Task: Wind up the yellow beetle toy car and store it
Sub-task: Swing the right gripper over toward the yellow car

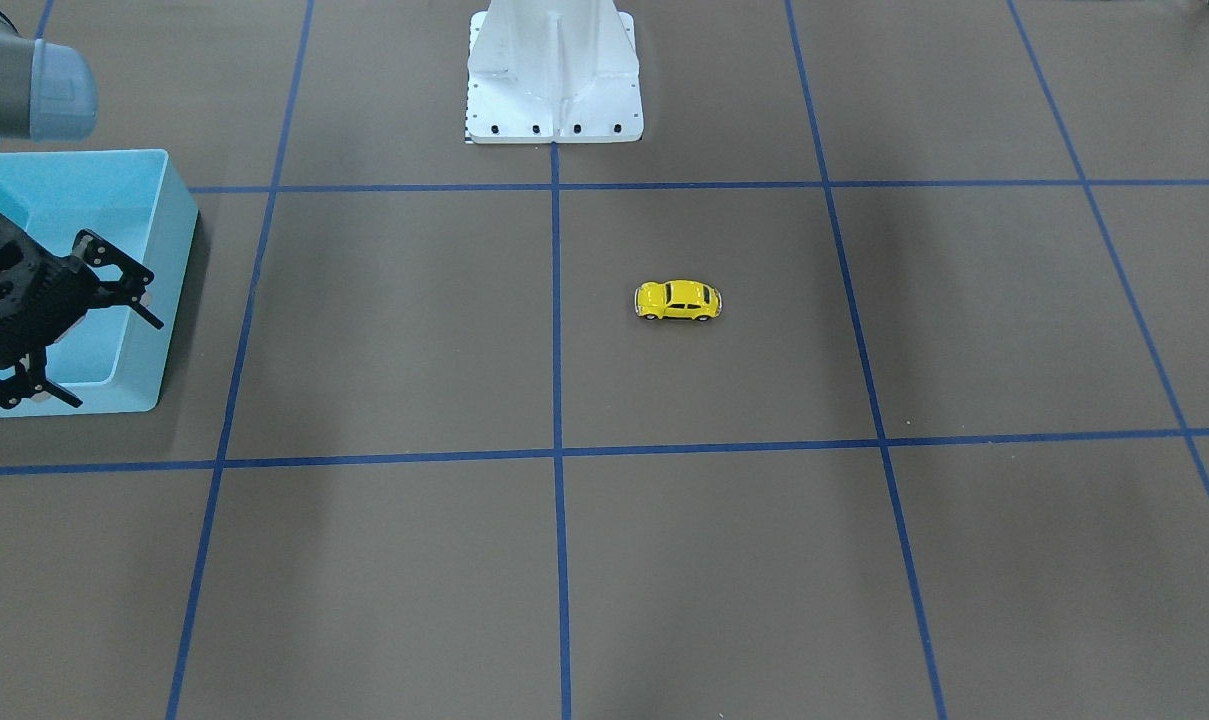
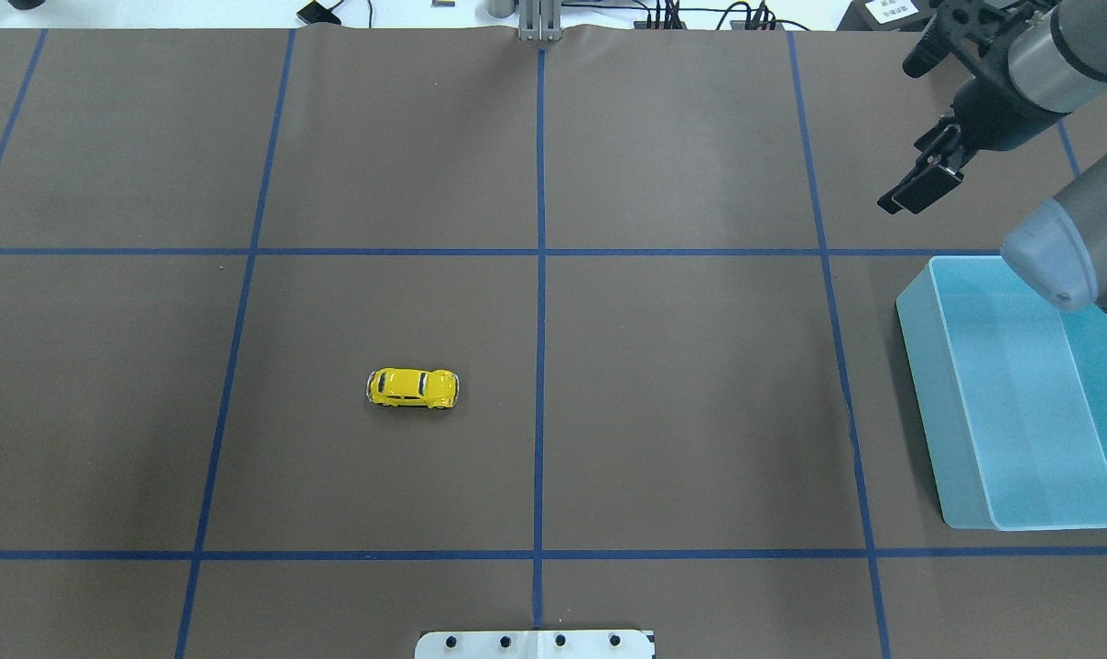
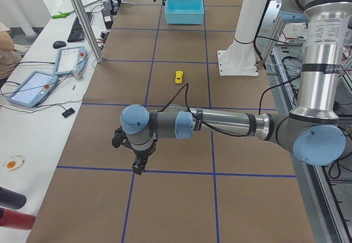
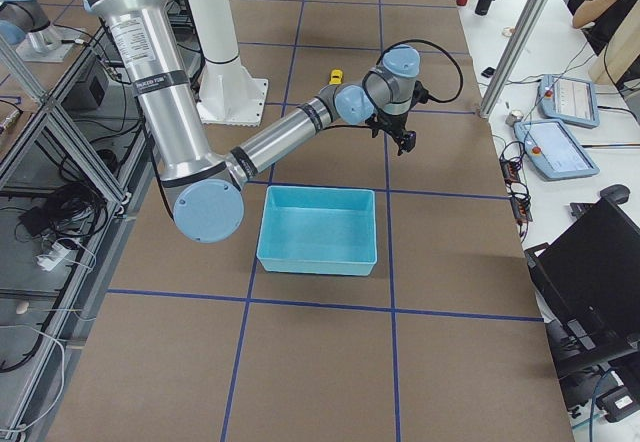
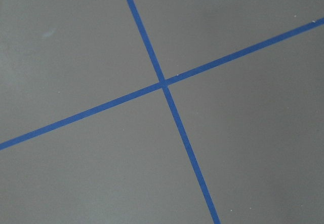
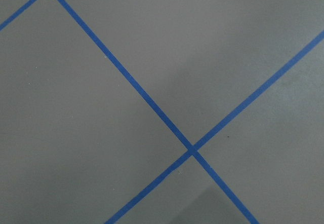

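Note:
The yellow beetle toy car [image 1: 678, 300] stands on its wheels on the brown table, near the middle; it also shows in the overhead view [image 2: 413, 388] and both side views [image 3: 179, 76] [image 4: 337, 76]. No gripper is near it. My right gripper [image 1: 117, 362] is open and empty, held above the table beside the light blue bin [image 1: 159, 300], far from the car; it also shows in the overhead view [image 2: 899, 137]. My left gripper [image 3: 137, 166] hangs low over the table's left end, far from the car; I cannot tell whether it is open or shut. Both wrist views show only table and tape.
The empty bin [image 2: 928, 394] sits at the table's right side. The white robot pedestal [image 1: 554, 100] stands at the robot's edge. Blue tape lines grid the table. Tablets [image 3: 33, 86] and a keyboard lie on the operators' side bench.

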{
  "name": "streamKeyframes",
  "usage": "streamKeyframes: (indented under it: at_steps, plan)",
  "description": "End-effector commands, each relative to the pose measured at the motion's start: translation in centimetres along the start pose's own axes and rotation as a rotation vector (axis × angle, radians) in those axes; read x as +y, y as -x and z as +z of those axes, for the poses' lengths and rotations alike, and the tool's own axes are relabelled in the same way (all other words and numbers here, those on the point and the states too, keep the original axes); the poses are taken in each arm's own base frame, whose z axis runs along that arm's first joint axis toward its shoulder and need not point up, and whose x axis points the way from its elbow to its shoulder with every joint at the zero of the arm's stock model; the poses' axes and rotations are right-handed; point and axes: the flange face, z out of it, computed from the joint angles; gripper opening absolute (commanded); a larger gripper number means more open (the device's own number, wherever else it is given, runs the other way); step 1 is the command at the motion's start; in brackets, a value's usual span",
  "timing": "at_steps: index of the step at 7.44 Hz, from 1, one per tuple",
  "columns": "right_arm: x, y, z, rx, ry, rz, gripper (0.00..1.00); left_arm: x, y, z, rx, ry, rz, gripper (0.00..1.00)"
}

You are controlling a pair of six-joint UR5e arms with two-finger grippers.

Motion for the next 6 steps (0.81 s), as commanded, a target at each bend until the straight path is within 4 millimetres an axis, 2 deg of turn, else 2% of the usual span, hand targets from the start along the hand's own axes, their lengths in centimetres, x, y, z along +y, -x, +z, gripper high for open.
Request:
streamKeyframes:
  at_steps: [1, 2, 4, 5, 6]
  plan:
    - [-1.1, 0.4, 0.5, 0.013, -0.039, -0.045, 1.0, -0.3, 0.4, -0.4, -0.004, -0.008, -0.156, 1.0]
    - [-0.8, -0.5, 1.6, 0.007, -0.023, -0.029, 1.0, -0.4, 0.2, -0.6, 0.002, -0.016, -0.16, 1.0]
    - [-1.1, -0.3, 1.3, 0.01, -0.043, -0.045, 0.99, -0.2, 0.1, -0.4, 0.003, -0.015, -0.159, 1.0]
    - [-3.7, 0.2, 0.0, 0.033, -0.107, -0.1, 1.0, 0.1, 0.2, -0.3, 0.005, -0.014, -0.16, 1.0]
    - [-5.4, 0.2, 1.0, 0.023, -0.104, -0.107, 0.99, 0.2, 0.3, -0.1, 0.012, -0.014, -0.163, 1.0]
